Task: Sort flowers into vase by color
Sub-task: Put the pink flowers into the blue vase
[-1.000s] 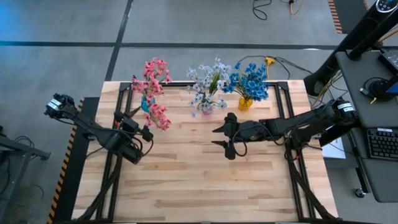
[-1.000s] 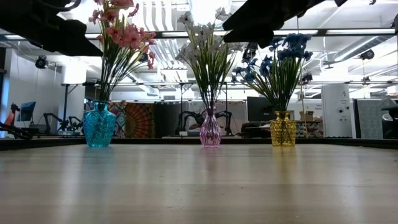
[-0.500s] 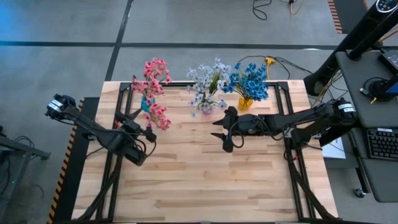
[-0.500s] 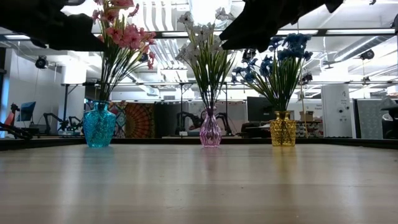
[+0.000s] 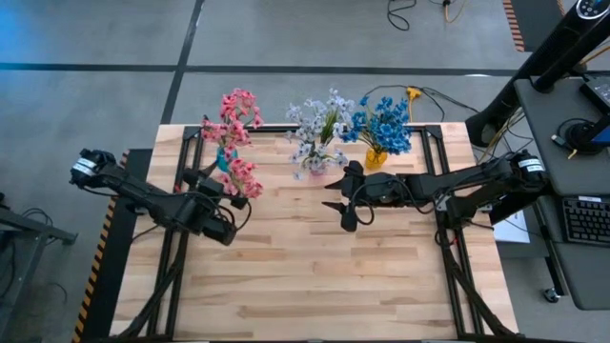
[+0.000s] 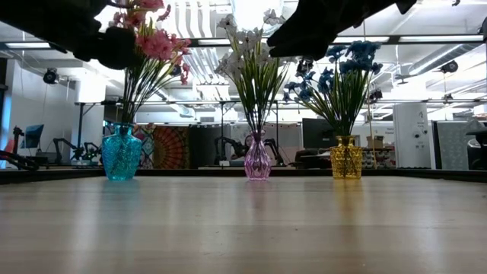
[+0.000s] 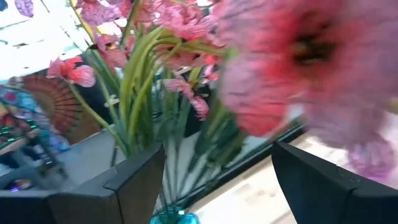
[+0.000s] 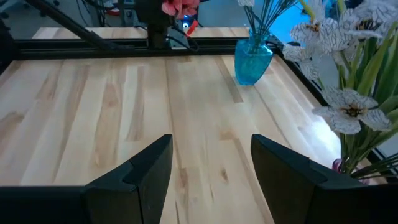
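Three vases stand in a row along the far edge. A teal vase (image 6: 122, 152) holds pink flowers (image 5: 236, 143), a pink vase (image 6: 257, 157) holds lavender-white flowers (image 5: 316, 133), and a yellow vase (image 6: 346, 157) holds blue flowers (image 5: 384, 124). My left gripper (image 5: 224, 193) is open and level, close in front of the pink flowers (image 7: 186, 37), whose stems (image 7: 140, 99) show beyond its fingers. I cannot tell whether a blossom brushes it. My right gripper (image 5: 341, 202) is open above the table's middle, near the lavender-white flowers (image 8: 351, 112), with nothing between its fingers.
Bare wooden tabletop (image 5: 315, 276) stretches from the vases to the near edge. Black frame rails (image 5: 181, 162) run along the table's left, right and far sides. A desk with a keyboard (image 5: 583, 219) stands off the right edge.
My left gripper has swung toward the table's right, closer to the pink flowers, and stays open. My right gripper has shifted a little toward the far edge and the lavender-white flowers. The vases and flowers have not moved.
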